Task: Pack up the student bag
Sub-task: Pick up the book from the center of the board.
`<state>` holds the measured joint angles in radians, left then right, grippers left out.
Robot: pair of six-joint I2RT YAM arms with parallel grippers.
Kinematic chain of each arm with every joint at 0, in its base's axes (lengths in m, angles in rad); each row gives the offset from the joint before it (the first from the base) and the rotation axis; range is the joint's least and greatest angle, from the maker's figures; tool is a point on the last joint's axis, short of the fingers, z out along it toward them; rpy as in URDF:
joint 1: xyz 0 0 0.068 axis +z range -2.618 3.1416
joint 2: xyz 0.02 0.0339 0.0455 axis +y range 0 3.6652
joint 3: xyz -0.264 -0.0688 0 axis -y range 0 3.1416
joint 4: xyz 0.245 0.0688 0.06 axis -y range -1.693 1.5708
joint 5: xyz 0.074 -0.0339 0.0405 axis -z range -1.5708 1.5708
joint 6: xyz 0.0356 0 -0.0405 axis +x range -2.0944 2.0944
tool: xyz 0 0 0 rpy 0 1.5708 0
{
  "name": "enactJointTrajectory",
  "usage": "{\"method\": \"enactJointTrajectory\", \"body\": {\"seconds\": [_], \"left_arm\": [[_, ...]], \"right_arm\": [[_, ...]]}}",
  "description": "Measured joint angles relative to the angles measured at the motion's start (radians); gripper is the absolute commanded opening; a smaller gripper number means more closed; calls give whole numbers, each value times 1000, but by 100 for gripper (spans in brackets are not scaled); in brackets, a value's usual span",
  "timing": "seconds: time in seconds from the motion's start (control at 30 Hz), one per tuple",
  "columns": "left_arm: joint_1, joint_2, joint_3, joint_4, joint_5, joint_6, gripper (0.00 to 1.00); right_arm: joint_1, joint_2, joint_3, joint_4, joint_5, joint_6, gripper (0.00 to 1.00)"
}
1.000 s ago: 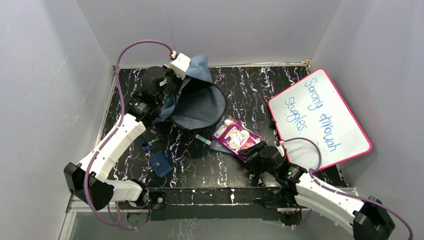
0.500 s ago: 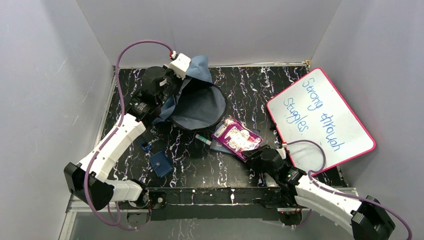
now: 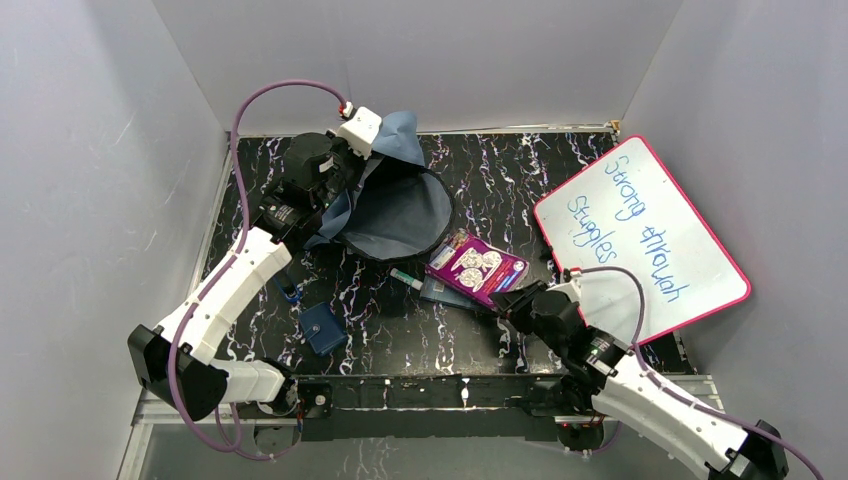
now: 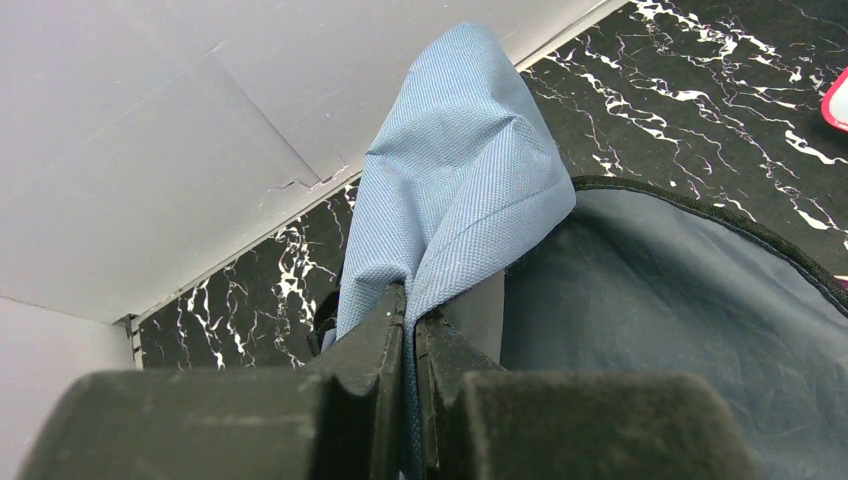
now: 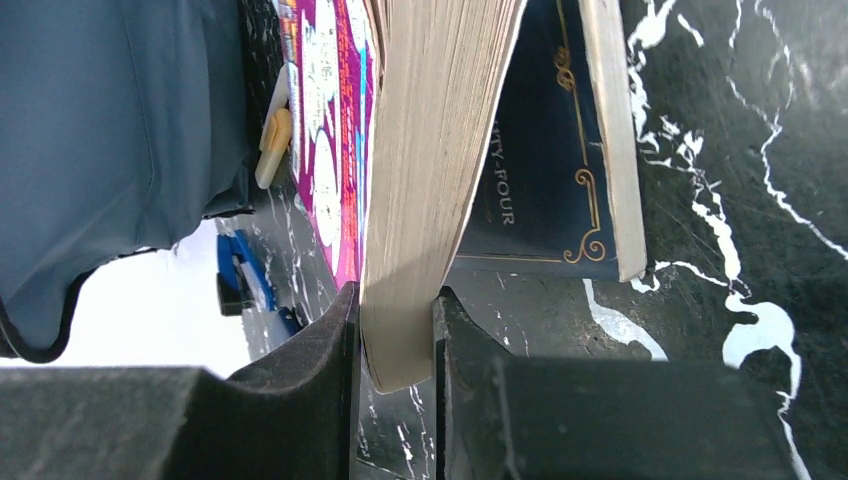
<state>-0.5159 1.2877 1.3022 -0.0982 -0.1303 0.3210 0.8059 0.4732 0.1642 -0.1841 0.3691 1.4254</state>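
Observation:
The student bag (image 3: 400, 210) lies at the back left, slate-blue, its dark mouth facing the table's middle. My left gripper (image 3: 371, 155) is shut on a fold of its light-blue fabric (image 4: 460, 170) and holds that edge up; the cloth runs between the closed fingers (image 4: 385, 340). A purple-covered book (image 3: 477, 268) sits near the middle on top of a dark blue book (image 3: 440, 292). My right gripper (image 3: 510, 298) is shut on the purple book's near corner. Its cream page block (image 5: 430, 150) is pinched between both fingers and raised off the dark blue book (image 5: 540, 190).
A whiteboard (image 3: 640, 235) with a pink rim leans at the right, close to my right arm. A green-capped marker (image 3: 405, 277) lies just left of the books. A small dark-blue pouch (image 3: 322, 328) and a blue item (image 3: 290, 292) lie front left.
My right gripper has closed on the purple book's corner and drawn slightly back to the right. The book has turned and tipped up. The left arm has not moved.

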Motion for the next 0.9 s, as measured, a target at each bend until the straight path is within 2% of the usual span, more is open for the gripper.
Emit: {"method": "enactJointTrajectory", "body": {"seconds": [0.23, 0.37, 0.57, 0.7, 0.9], "left_arm": [[0, 0, 0, 0, 0, 0, 0], [0, 0, 0, 0, -2, 1, 0], [0, 0, 0, 0, -3, 1, 0], [0, 3, 0, 0, -3, 0, 0], [-2, 30, 0, 1, -1, -8, 0]], "right_arm": [[0, 68, 193, -142, 57, -250, 0], [0, 144, 301, -166, 96, -451, 0], [0, 168, 429, -181, 161, -702, 0], [0, 186, 554, -218, 205, -768, 0], [-1, 193, 682, -217, 233, -765, 0]]}}
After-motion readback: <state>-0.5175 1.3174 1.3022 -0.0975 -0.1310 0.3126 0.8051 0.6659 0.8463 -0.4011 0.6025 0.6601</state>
